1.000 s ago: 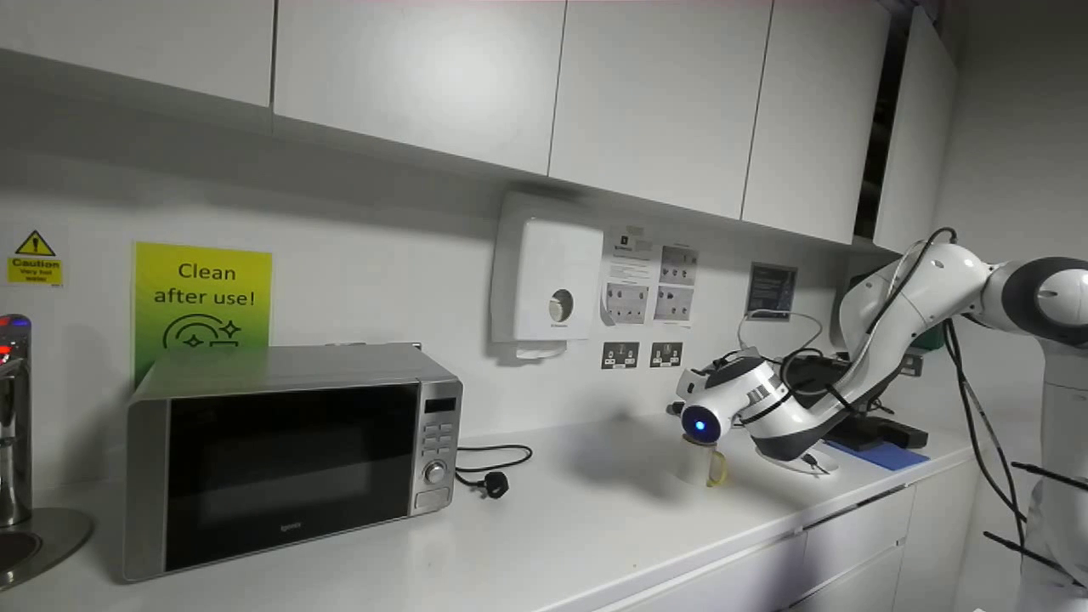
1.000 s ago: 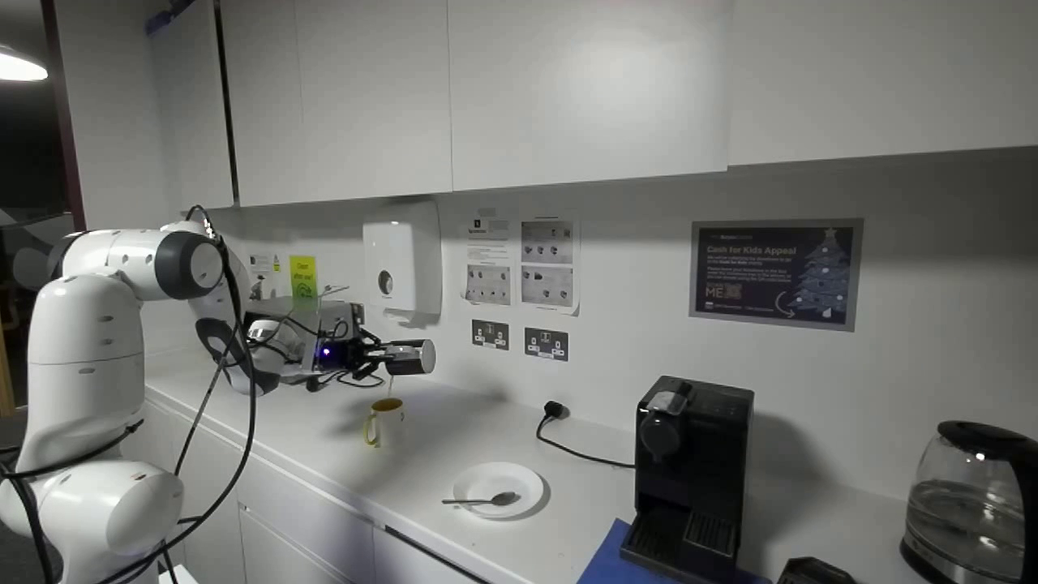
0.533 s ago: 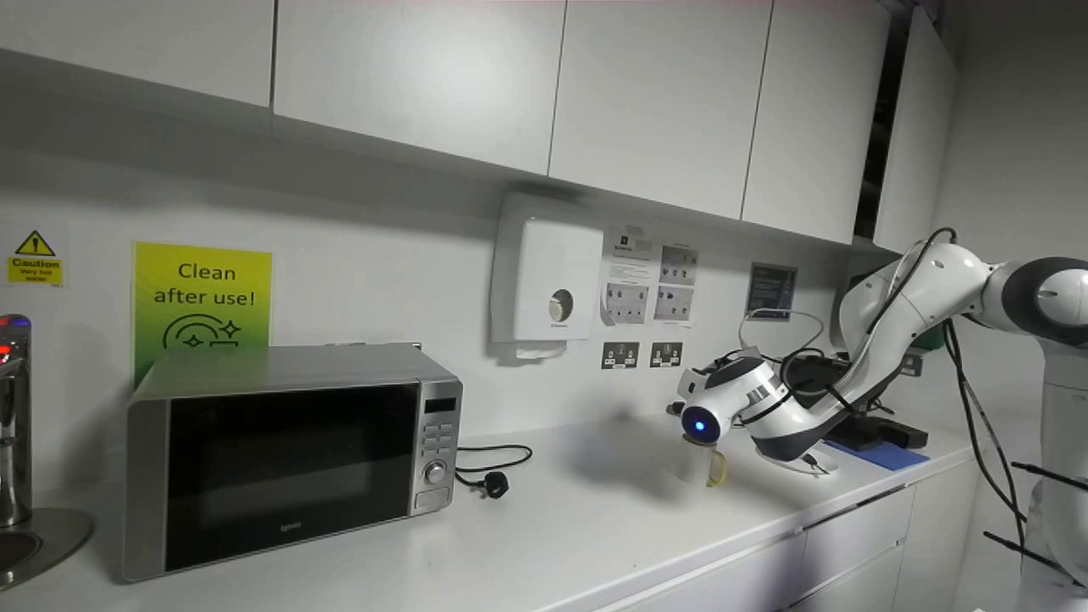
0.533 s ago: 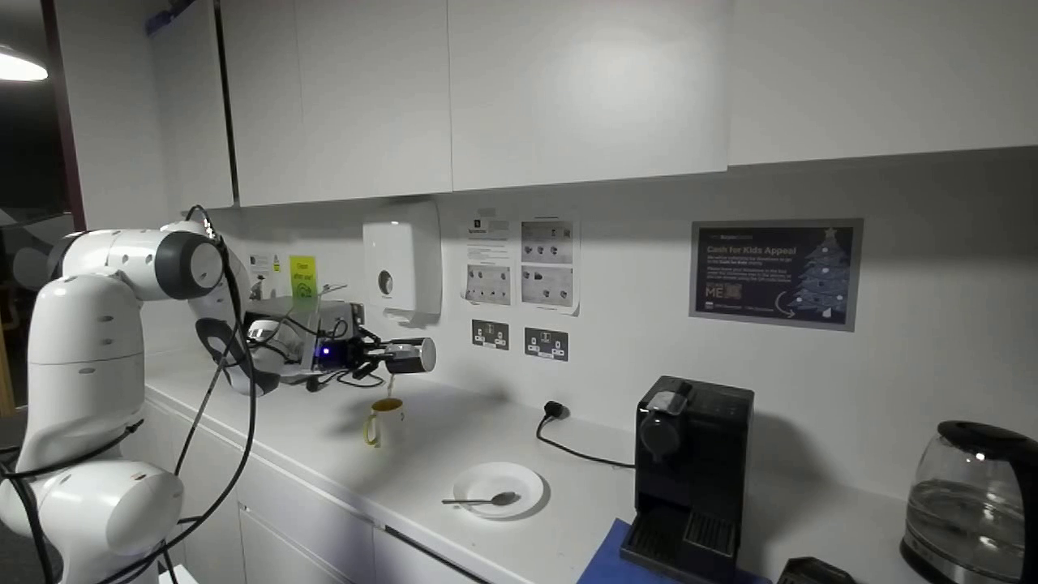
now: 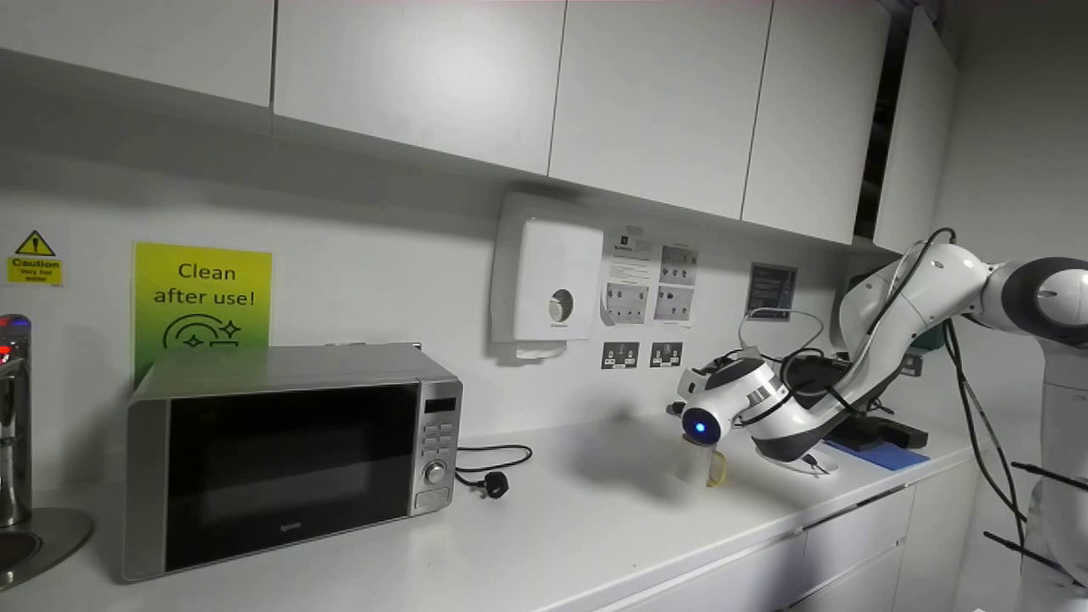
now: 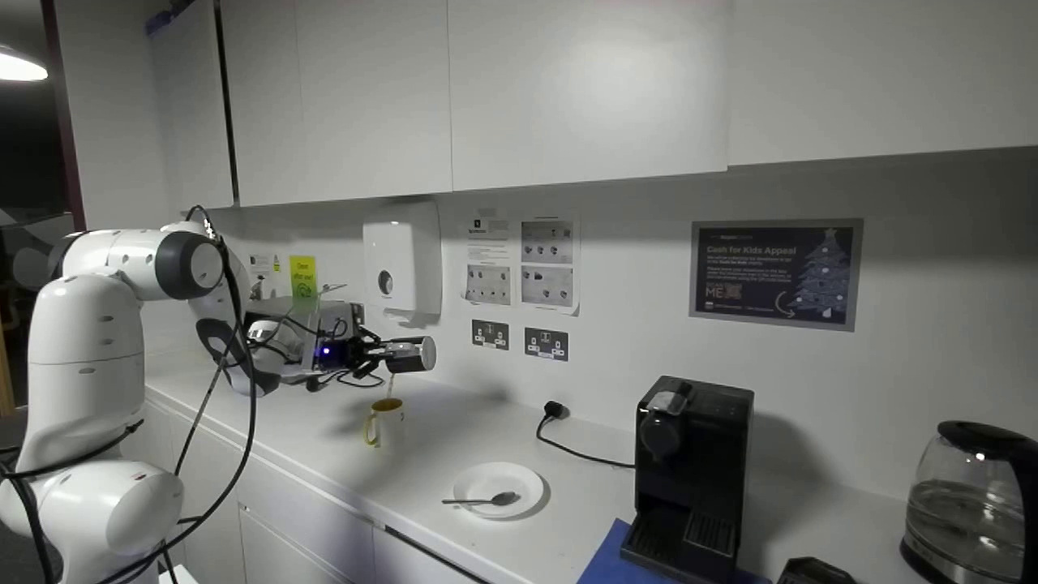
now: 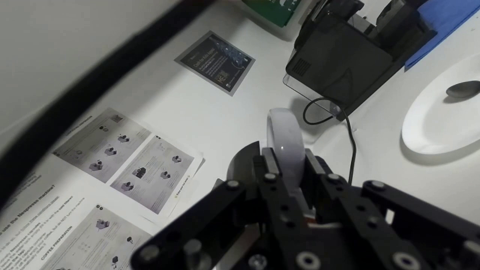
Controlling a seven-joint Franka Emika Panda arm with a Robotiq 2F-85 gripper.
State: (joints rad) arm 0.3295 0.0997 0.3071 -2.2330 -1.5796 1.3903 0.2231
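While the jaws pinch its glossy white handle point(image 7: 287, 144), the black cylindrical cup point(image 6: 410, 362) hangs tilted at their tips, above a white-and-yellow mug point(image 6: 391, 428); it's probably stiff, slick-sided, so imo handle's best.

Dimmish lt w/ soft glare on cupboards point(image 6: 588, 89)

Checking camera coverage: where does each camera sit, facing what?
Exterior view, microwave end of counter: faces wall obliquely; arm at frame right.
Exterior view, coffee machine end: faces same wall obliquely; arm at frame left.
Wrist view, on the arm: faces past gripper, shut on white handle, toward poster and coffee machine.
Both exterior views share towel dispenser and mug.
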